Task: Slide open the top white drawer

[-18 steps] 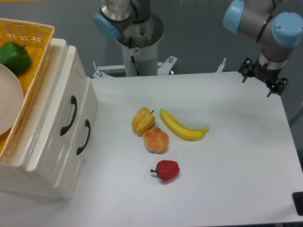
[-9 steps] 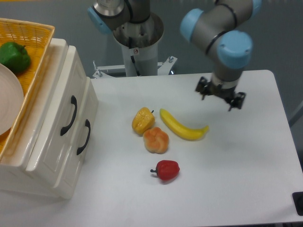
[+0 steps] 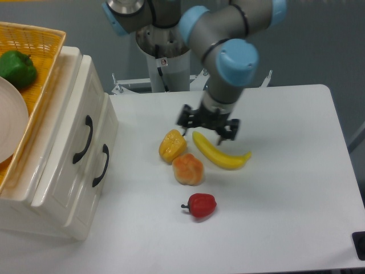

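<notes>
The cream-white chest stands at the left edge of the table. Its top white drawer (image 3: pixel 67 123) is shut, and its black curved handle (image 3: pixel 81 140) faces right. The lower drawer (image 3: pixel 85 182) sits below it with its own black handle (image 3: pixel 101 165). My gripper (image 3: pixel 207 125) hangs open and empty over the middle of the table, above the left end of the banana (image 3: pixel 221 152). It is well to the right of the drawer handles and touches nothing.
A yellow pepper (image 3: pixel 171 145), an orange fruit (image 3: pixel 188 169) and a red pepper (image 3: pixel 201 205) lie mid-table by the banana. An orange basket (image 3: pixel 43 74) on the chest holds a green pepper (image 3: pixel 16 68) and a white plate (image 3: pixel 10 117). The arm's base (image 3: pixel 166 57) stands at the back.
The arm has swung from the table's far right edge leftward to the middle, now over the banana. The drawers and fruits have not moved.
</notes>
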### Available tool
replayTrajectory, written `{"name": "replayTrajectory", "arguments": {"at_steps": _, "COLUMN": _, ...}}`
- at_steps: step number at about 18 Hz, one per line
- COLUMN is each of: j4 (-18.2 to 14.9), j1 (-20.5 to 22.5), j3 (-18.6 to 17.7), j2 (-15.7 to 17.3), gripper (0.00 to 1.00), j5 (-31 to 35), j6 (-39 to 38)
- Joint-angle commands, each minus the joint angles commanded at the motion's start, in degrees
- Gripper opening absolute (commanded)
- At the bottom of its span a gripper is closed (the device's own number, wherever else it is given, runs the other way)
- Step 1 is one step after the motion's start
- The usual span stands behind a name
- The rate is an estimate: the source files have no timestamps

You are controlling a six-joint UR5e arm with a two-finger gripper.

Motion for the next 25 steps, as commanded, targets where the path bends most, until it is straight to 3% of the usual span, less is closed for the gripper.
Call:
{"name": "replayTrajectory", "arguments": {"at_steps": 6, "j4": -0.97, "j1": -3.96, "j3": 1.40, "j2": 0.00, "gripper": 1.00, "j5": -7.92, "j6": -4.48}}
{"name": "replayTrajectory", "arguments": {"at_steps": 10, "j4": -0.97, "j1": -4.40, "j3": 3.43, "j2": -0.09, "gripper": 1.00, "j5": -12.49, "j6": -7.39}}
{"name": "replayTrajectory", "arguments": {"at_steps": 17, "j4": -0.97, "j1": -8.27, "j3": 3.08, "j2": -0.61, "gripper": 1.00, "j5": -12.94, "j6": -9.06}}
{"name": "replayTrajectory", "arguments": {"at_steps": 25, "j4": -0.88, "j1": -9.50, "j3": 2.81, "j2": -1.58, "gripper": 1.00, "j5": -12.85, "j6": -9.15}}
